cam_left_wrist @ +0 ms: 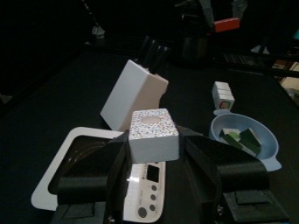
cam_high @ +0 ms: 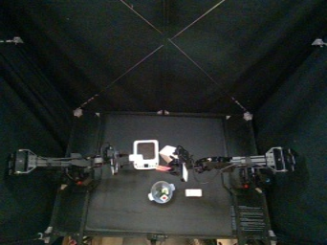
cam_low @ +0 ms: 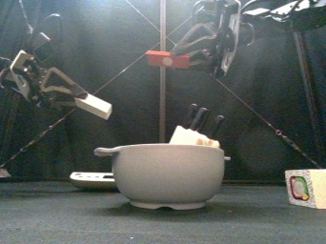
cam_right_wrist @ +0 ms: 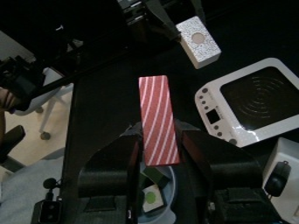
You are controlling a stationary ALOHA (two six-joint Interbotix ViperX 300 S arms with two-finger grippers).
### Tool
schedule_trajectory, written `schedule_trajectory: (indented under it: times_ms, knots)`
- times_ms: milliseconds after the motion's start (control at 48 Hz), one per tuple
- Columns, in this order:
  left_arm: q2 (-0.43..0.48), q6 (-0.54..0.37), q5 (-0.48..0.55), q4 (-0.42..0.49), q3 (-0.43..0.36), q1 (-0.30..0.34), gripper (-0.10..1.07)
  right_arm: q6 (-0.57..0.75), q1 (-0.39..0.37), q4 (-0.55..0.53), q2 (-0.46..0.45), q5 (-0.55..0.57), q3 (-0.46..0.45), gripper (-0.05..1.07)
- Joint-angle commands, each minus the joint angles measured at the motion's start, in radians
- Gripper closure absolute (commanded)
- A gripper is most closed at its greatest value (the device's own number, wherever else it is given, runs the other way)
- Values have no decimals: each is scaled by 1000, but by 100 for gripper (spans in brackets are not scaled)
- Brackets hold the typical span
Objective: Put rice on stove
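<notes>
Left arm: raised off the tabletop (cam_low: 254, 214) on the left side, wrist tipped downward. Left jaws (cam_left_wrist: 153, 154) stand wide, clamped on both sides of the rice box (cam_left_wrist: 155, 135), a white box with a speckled face. Box held in the air, tilted, above the stove's (cam_left_wrist: 73, 166) left edge; not touching it.

Right arm: held high on the right side, wrist rolled so the jaws (cam_right_wrist: 159, 147) lie sideways. Jaws closed on the lower end of a red striped box (cam_right_wrist: 156, 114); the box sticks out level, well above everything on the tabletop.

On the tabletop:
- Stove: white, flat, dark cooking plate, left of the middle.
- Bowl (cam_low: 166, 173): grey, two small handles, nearest the front edge; some green pieces inside, kind not clear.
- Knife block (cam_left_wrist: 133, 87): white, dark handles at the top, upright just beside the stove's right side.
- Small box (cam_low: 306, 187): white, coloured print, to the right of the bowl, apart from it.
</notes>
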Motion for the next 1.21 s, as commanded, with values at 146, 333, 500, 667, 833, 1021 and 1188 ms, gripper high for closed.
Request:
schedule_trajectory:
  times_ms: [146, 333, 500, 667, 833, 1021, 1188]
  knots:
    - [51, 0, -5, -6, -28, 14, 42, -2, -3, 3, -31, -3, -6, 40]
    - [117, 0, -6, -52, -60, 52, 42, -2, -8, 3, -41, -2, 3, 40]
    - [215, 5, -14, -104, -98, 67, 42, -2, -8, 8, -37, -3, 5, 40]
    - [331, 8, -26, -110, -147, 89, 42, -2, -8, 11, -37, -2, 6, 40]
    - [405, 8, -83, -107, -172, 104, 42, 0, -8, 11, -37, -3, 12, 40]
    - [482, 8, -103, -100, -195, 106, 42, 0, -6, 11, -37, -2, 14, 40]
    - [529, 11, -103, -95, -206, 123, 42, 0, -8, 11, -37, -3, 14, 40]
